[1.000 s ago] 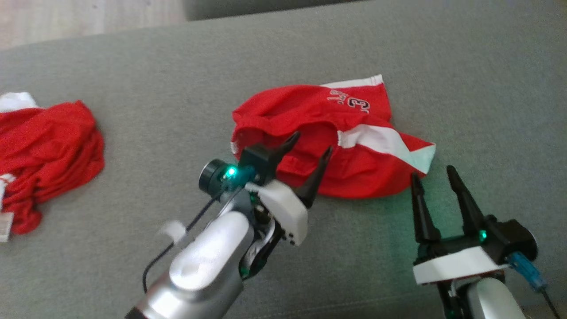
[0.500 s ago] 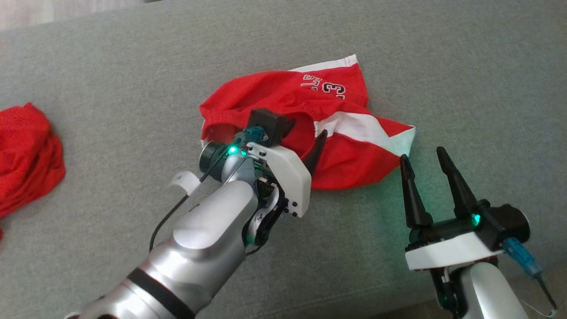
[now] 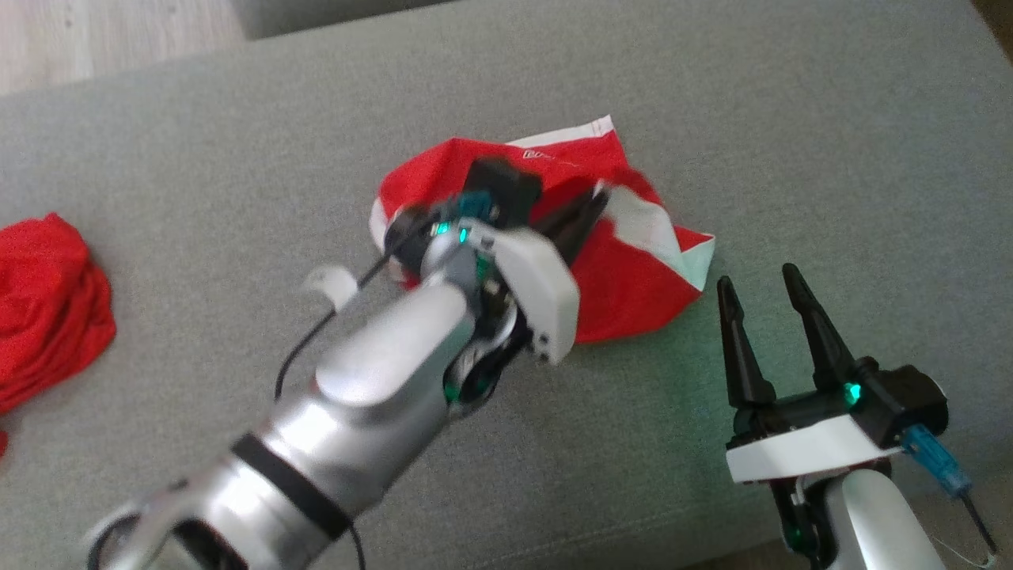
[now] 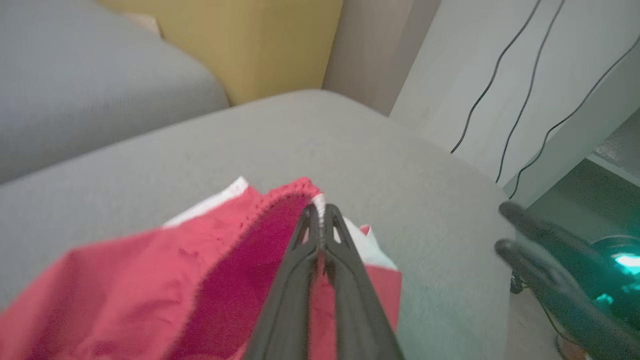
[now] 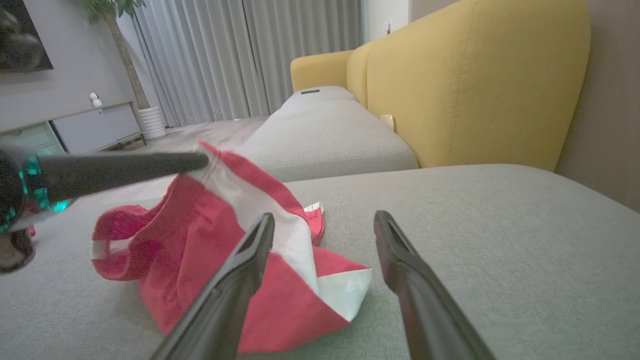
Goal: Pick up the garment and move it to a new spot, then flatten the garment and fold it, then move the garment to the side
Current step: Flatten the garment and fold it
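Overhead, head view: you see the left gripper [image 3: 587, 212] closed on the upper edge of the red-and-white garment [image 3: 633, 277], which lies mid-frame on the grey cushion [image 3: 237, 158]; the right gripper [image 3: 758, 277], lower right, is spread and empty, near the garment's white corner.
Left wrist view: the fingertips meet on a white-trimmed hem; the cloth trails toward the lower left.
Right wrist view: you gain what the others hide: the pinched hem is tented above the cushion and the rest lies on it.
Garment to gripper: it falls away below the left tips, so you would judge a drag or fold across the cushion next.
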Tool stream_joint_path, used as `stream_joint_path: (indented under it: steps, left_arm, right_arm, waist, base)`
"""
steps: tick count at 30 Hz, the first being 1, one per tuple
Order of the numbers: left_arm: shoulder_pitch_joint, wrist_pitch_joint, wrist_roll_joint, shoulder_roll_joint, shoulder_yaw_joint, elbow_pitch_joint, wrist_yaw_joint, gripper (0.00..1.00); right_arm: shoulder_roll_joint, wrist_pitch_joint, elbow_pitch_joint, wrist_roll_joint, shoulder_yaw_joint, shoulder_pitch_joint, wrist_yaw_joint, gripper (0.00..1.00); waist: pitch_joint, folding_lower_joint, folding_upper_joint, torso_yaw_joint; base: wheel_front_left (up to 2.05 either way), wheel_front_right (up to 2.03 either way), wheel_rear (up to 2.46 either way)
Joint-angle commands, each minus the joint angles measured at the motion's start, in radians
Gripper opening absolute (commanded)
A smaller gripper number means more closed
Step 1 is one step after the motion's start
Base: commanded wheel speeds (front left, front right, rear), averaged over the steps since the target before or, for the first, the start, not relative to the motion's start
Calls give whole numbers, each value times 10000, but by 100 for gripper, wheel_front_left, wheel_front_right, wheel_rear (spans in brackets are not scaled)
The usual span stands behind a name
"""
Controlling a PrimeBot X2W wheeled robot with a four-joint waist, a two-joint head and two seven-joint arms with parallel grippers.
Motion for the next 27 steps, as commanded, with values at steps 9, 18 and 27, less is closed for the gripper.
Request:
stream_joint_path:
  steps: [9,18,27]
  left_arm:
    - [-2889,-212,-1035,16,1033,-837,-759,0]
    - [-1703,-734,-1515,821,1284,-1263,-631,0]
    - [2230,-1723,-1011,2714,710,-2572,772,0]
  right_arm:
    - [-49,-65,-171,-148,-194,236,75,100]
    - [-49,-65,-447,-400,-584,875,75,100]
    - [-49,-65,-333,-441,-818,907,75,100]
  waist:
    - [-1273,0,0,15]
    - [-1964,0,0,923]
    - [-1648,0,0,2424]
  base:
    - [0,0,0]
    - [0,0,0]
    - [0,0,0]
